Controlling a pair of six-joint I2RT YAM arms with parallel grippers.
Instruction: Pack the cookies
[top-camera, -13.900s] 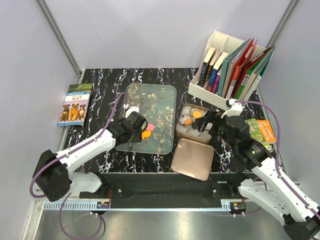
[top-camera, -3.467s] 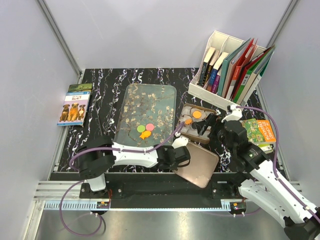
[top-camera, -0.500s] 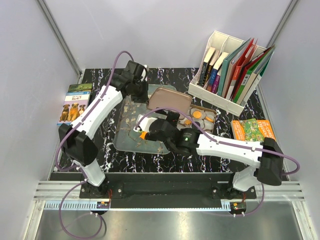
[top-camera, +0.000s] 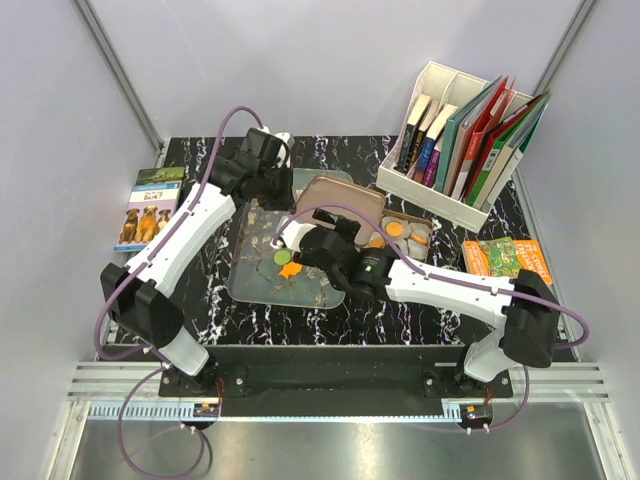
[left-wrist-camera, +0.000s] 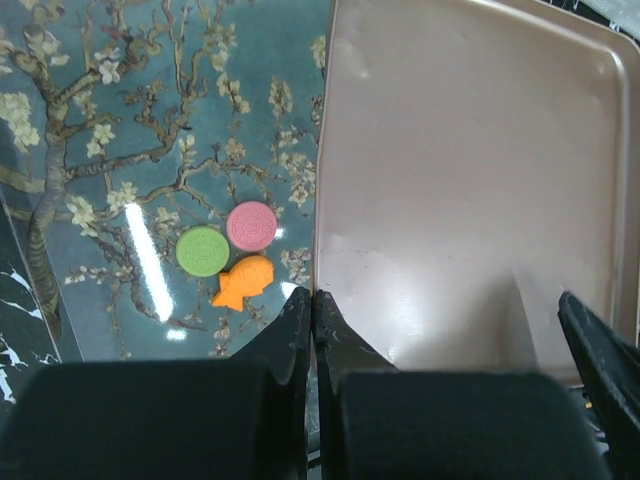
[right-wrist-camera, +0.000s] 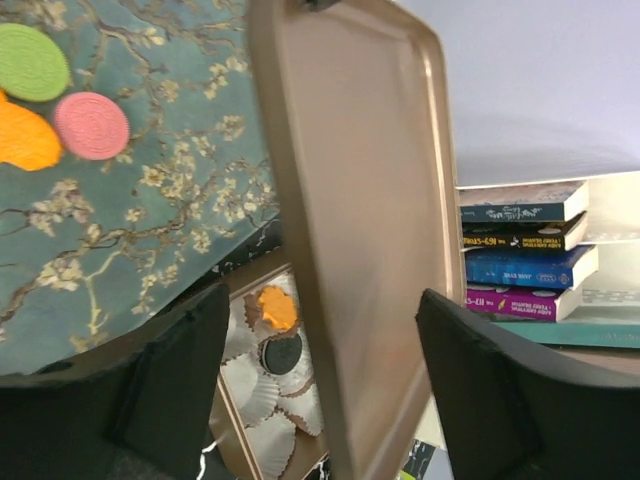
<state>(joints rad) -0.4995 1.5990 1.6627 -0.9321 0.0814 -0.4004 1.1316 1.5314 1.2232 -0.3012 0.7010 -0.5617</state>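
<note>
The flowered tray (top-camera: 255, 268) lies partly under the tilted lid (top-camera: 340, 198), whose edge the left gripper (left-wrist-camera: 312, 300) pinches tight. The tin (top-camera: 428, 228) sits at the tray's 3 o'clock. The right gripper (right-wrist-camera: 315, 310) gapes wide, with nothing in it. It should close on the lid to take it over from the left gripper.

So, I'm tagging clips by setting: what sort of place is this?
Likely a robot lab booth: plain grey panel walls, aluminium corner struts, staged props like the white book rack.
</note>
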